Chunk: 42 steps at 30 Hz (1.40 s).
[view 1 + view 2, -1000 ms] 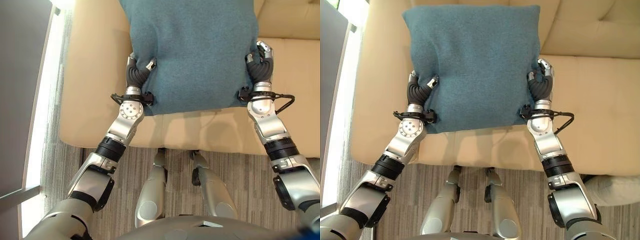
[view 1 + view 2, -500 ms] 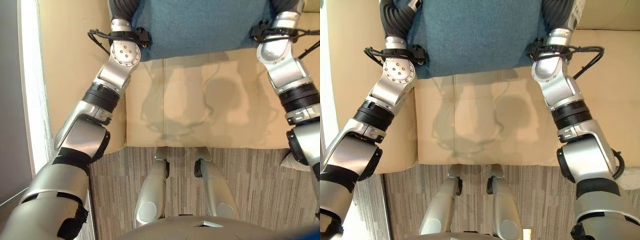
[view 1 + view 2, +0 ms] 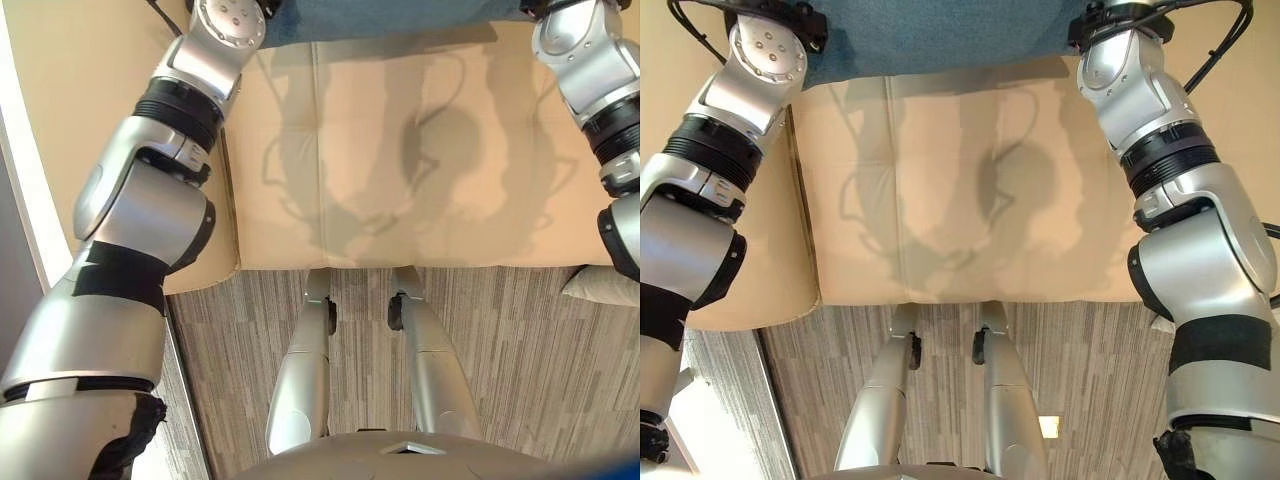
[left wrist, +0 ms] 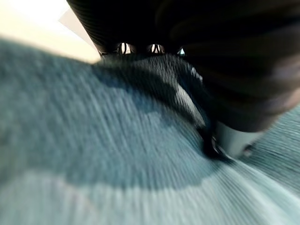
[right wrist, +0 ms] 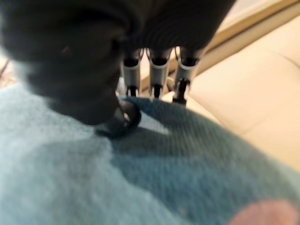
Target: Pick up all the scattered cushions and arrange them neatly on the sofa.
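Note:
A teal cushion is held over the beige sofa seat; its lower edge runs along the top of both eye views. Both arms stretch forward to its two sides. In the left wrist view my left hand has its thumb pressed on the teal fabric and its fingers curled over the cushion's far edge. The right wrist view has my right hand on the same cushion, thumb on top, fingers hooked over the edge.
The sofa's front edge meets grey striped carpet. A beige cushion lies on the floor at the right, by the sofa's front. The sofa's left armrest stands beside my left arm.
The camera has come closer over the sofa. Both arms have stretched further forward with the teal cushion, so most of it and both hands have passed beyond the top of the eye views.

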Available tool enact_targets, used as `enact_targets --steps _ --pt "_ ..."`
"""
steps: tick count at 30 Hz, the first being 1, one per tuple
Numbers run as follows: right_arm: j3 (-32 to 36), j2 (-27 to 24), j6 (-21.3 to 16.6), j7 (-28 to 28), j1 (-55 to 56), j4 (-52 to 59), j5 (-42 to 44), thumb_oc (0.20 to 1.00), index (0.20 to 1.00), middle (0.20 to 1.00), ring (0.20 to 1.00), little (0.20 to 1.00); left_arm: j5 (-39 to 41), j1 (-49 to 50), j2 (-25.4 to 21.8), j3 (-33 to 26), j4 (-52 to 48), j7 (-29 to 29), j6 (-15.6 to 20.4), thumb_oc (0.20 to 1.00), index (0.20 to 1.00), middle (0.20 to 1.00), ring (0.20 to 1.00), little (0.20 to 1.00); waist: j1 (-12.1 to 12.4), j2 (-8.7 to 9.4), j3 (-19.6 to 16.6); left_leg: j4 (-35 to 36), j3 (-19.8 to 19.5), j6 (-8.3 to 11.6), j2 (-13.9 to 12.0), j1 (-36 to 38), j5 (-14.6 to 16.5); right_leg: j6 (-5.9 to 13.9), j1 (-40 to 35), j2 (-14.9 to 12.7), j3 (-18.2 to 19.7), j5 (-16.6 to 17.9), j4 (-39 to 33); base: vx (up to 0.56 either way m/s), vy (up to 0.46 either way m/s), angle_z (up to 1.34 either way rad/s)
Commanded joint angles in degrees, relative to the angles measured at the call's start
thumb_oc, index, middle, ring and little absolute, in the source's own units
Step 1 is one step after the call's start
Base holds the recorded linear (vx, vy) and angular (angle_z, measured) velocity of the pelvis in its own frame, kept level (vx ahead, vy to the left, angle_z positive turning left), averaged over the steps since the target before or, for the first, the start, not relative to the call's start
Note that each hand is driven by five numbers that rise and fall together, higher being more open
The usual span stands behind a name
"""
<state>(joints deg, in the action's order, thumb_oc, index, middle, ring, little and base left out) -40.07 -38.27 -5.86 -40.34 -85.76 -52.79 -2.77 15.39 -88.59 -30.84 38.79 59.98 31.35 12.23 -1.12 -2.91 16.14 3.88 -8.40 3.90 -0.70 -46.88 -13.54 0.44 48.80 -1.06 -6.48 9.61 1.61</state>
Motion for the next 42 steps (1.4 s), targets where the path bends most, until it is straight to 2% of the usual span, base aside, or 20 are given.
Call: enact_targets --steps 1,3,10,16,19,20,23,26,28,30,31,32,34,35,38,40,42 --pt "-3.5 6.9 -2.0 4.1 -0.9 -3.2 4.1 0.445 0.445 0.445 0.445 0.445 0.0 -2.4 5.4 2.3 2.9 -2.3 1.1 1.000 1.000 1.000 1.000 1.000 -0.7 2.09 -6.8 1.1 0.7 1.27 2.3 3.4 5.7 7.03 -3.6 -2.1 2.5 -1.1 -6.4 0.00 0.006 -0.03" --pt "-3.7 7.5 -1.5 4.8 0.3 -4.3 4.6 1.000 1.000 1.000 1.000 1.000 0.8 -1.0 6.4 1.3 3.9 -2.6 0.4 1.000 1.000 1.000 1.000 1.000 -0.8 2.08 -6.7 1.1 0.6 1.28 2.4 3.2 5.6 6.98 -3.2 -2.1 2.3 -0.9 -6.4 0.00 -0.002 -0.02" --pt "-3.8 8.1 -1.0 5.4 2.4 -6.2 4.0 1.000 1.000 1.000 1.000 1.000 1.2 2.8 7.9 -0.6 5.5 -3.3 -0.3 1.000 1.000 1.000 1.000 1.000 -0.7 2.22 -6.6 1.1 0.5 1.19 2.5 2.9 5.5 6.89 -2.8 -2.1 2.3 -0.8 -6.5 0.00 0.004 0.03" --pt "-3.0 6.6 -1.1 6.0 4.0 -6.6 4.4 1.000 1.000 1.000 1.000 1.000 0.8 5.4 6.8 -1.5 5.8 -3.7 -0.5 1.000 1.000 1.000 1.000 1.000 -0.7 2.43 -6.7 1.1 0.4 1.32 2.5 3.2 5.4 6.86 -3.0 -1.9 2.2 -0.9 -6.4 0.00 0.000 0.00" --pt "-0.1 2.4 -1.1 7.3 7.5 -6.3 6.7 1.000 1.000 1.000 1.000 1.000 5.9 9.4 -0.2 -5.8 5.9 -5.3 0.9 1.000 1.000 1.000 1.000 1.000 -0.5 2.75 -7.2 1.1 0.4 1.40 2.4 4.4 5.6 6.81 -4.3 -1.8 2.0 -1.0 -6.4 0.00 -0.004 -0.01" --pt "2.3 -0.1 -1.4 7.3 10.1 -4.6 7.7 1.000 1.000 1.000 1.000 1.000 8.0 11.9 -4.0 -8.4 4.5 -5.7 1.8 1.000 1.000 1.000 1.000 1.000 -0.4 2.83 -7.4 1.1 0.5 1.45 2.3 5.1 5.8 6.75 -4.9 -1.9 1.9 -1.2 -6.4 0.00 0.003 -0.04" --pt "6.8 -3.6 -2.4 7.2 15.3 -1.8 8.4 1.000 1.000 1.000 1.000 1.000 9.4 16.9 -8.4 -11.9 1.6 -5.8 3.1 1.000 1.000 1.000 1.000 1.000 -0.3 2.90 -7.9 1.1 0.5 1.48 2.2 6.0 6.1 6.71 -5.9 -1.9 1.8 -1.4 -6.5 0.00 0.002 -0.01" --pt "15.4 -7.2 -3.9 7.9 27.2 4.5 7.3 1.000 1.000 1.000 1.000 1.000 4.7 28.5 -12.3 -17.0 -8.2 -5.3 4.4 1.000 1.000 1.000 1.000 1.000 -0.5 3.03 -8.3 1.1 0.6 1.51 2.0 8.4 6.9 6.64 -8.6 -2.1 1.3 -2.0 -6.5 0.02 -0.001 0.10" --pt "21.0 -6.8 -4.5 8.6 36.5 8.9 5.4 1.000 1.000 1.000 1.000 1.000 1.9 38.4 -11.3 -21.3 -16.0 -5.0 5.0 1.000 1.000 1.000 1.000 1.000 -0.4 3.25 -8.5 1.1 0.6 1.49 2.0 10.6 7.6 6.51 -11.0 -2.2 1.1 -2.4 -6.5 0.04 -0.023 0.06" --pt "25.9 -5.1 -4.6 9.6 45.5 12.2 3.1 1.000 1.000 1.000 1.000 1.000 -0.8 47.9 -7.9 -25.3 -21.7 -5.5 5.1 1.000 1.000 1.000 1.000 1.000 -0.5 3.59 -8.6 1.1 0.7 1.46 2.1 12.8 8.5 6.31 -13.6 -2.3 0.7 -3.0 -6.6 0.02 -0.012 0.01" --pt "26.1 -5.1 -4.5 9.6 46.0 12.5 3.0 1.000 1.000 1.000 1.000 1.000 -1.0 48.2 -7.9 -25.3 -22.1 -5.4 4.9 1.000 1.000 1.000 1.000 1.000 -0.6 3.61 -8.8 1.1 0.7 1.42 2.3 12.7 8.1 6.36 -13.5 -2.4 0.7 -2.8 -6.6 0.05 -0.008 0.01" --pt "29.7 -2.2 -4.5 10.7 54.3 14.5 0.8 1.000 1.000 1.000 1.000 1.000 -2.5 57.3 -3.5 -28.0 -26.8 -6.7 4.8 1.000 1.000 1.000 1.000 1.000 -0.5 4.00 -8.8 1.1 0.9 1.28 2.2 15.9 9.4 6.05 -16.7 -2.4 0.3 -3.7 -6.6 0.04 0.000 0.01" --pt "32.7 0.3 -4.4 12.0 62.6 15.8 -0.8 1.000 1.000 1.000 1.000 1.000 -4.2 66.1 0.0 -29.9 -29.5 -8.7 4.3 1.000 1.000 1.000 1.000 1.000 -0.4 4.28 -8.7 1.1 1.0 1.13 2.3 18.9 10.1 5.97 -20.0 -2.5 0.1 -4.4 -6.6 0.07 -0.008 0.03" --pt "34.6 2.5 -3.9 13.8 69.4 17.3 -3.2 1.000 1.000 1.000 1.000 1.000 -5.3 74.3 2.4 -32.2 -31.7 -10.5 3.8 1.000 1.000 1.000 1.000 1.000 -0.2 4.47 -8.6 1.1 1.4 0.75 2.5 21.9 11.0 5.95 -23.3 -2.5 0.0 -4.9 -6.6 0.08 0.000 0.05" --pt "35.6 5.4 -3.5 16.5 76.7 17.2 -5.9 1.000 1.000 1.000 1.000 1.000 -7.0 83.5 4.5 -33.2 -31.8 -13.8 2.7 1.000 1.000 1.000 1.000 1.000 -0.2 4.71 -8.6 1.1 1.7 0.17 2.4 26.0 11.4 5.98 -27.9 -2.9 -0.6 -5.7 -6.6 0.05 0.010 0.04" --pt "35.3 6.2 -3.3 17.3 79.0 17.0 -6.6 1.000 1.000 1.000 1.000 1.000 -6.4 85.9 5.6 -33.3 -30.8 -15.1 2.2 1.000 1.000 1.000 1.000 1.000 -0.1 4.68 -8.6 1.1 1.9 -0.05 2.2 27.8 11.7 5.91 -29.6 -2.9 -0.8 -6.2 -6.6 0.04 0.010 0.18" --pt "33.5 8.5 -3.6 19.7 82.1 14.9 -7.6 1.000 1.000 1.000 1.000 1.000 -9.0 90.3 6.4 -31.8 -26.6 -17.8 0.7 1.000 1.000 1.000 1.000 1.000 0.1 4.73 -8.8 1.1 2.3 -0.90 1.8 32.1 12.2 5.81 -34.2 -2.5 -0.7 -7.0 -6.6 0.04 0.008 0.05"
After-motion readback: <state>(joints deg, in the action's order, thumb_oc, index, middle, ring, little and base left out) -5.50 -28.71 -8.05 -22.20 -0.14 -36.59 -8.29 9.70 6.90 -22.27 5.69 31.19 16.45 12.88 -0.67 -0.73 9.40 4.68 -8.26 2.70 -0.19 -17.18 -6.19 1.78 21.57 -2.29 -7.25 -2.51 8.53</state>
